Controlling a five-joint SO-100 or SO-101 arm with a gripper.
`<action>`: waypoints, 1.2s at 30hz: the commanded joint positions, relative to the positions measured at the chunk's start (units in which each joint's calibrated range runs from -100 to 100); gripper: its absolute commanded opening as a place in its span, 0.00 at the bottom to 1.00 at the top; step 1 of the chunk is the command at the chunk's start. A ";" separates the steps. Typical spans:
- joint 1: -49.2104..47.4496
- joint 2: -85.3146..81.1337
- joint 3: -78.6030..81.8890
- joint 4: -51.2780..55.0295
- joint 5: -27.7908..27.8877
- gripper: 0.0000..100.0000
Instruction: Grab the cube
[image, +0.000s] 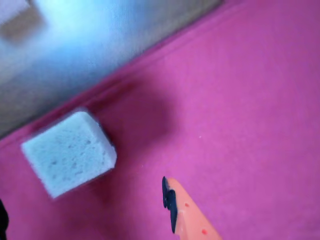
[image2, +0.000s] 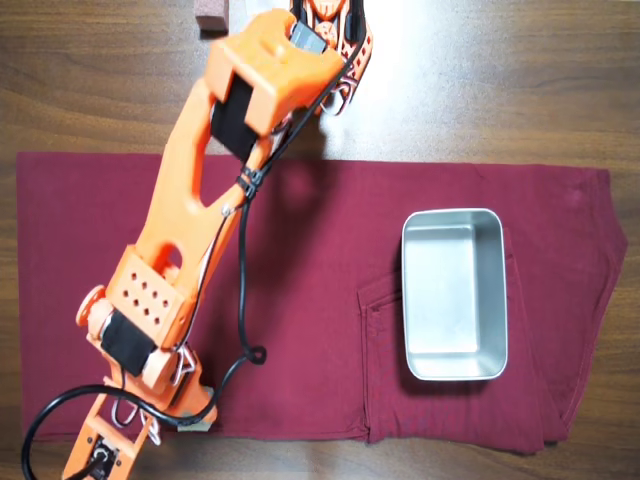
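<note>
One orange finger (image: 187, 215) with a dark pad enters the wrist view at the bottom centre; whether the gripper is spread or pressed together cannot be told. One cube (image: 70, 152), pale blue, matte and pitted like foam, sits at the lower left of this view on the red cloth (image: 240, 115), near its edge. Seen from overhead: one orange arm (image2: 200, 210), one metal tray (image2: 454, 295) at right, one reddish block (image2: 209, 14) at top.
</note>
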 joint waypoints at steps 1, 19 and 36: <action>-1.13 1.20 -4.18 -1.50 -0.63 0.39; -4.20 10.25 -4.55 -13.86 -4.93 0.00; -35.10 -31.29 8.29 12.79 -9.18 0.00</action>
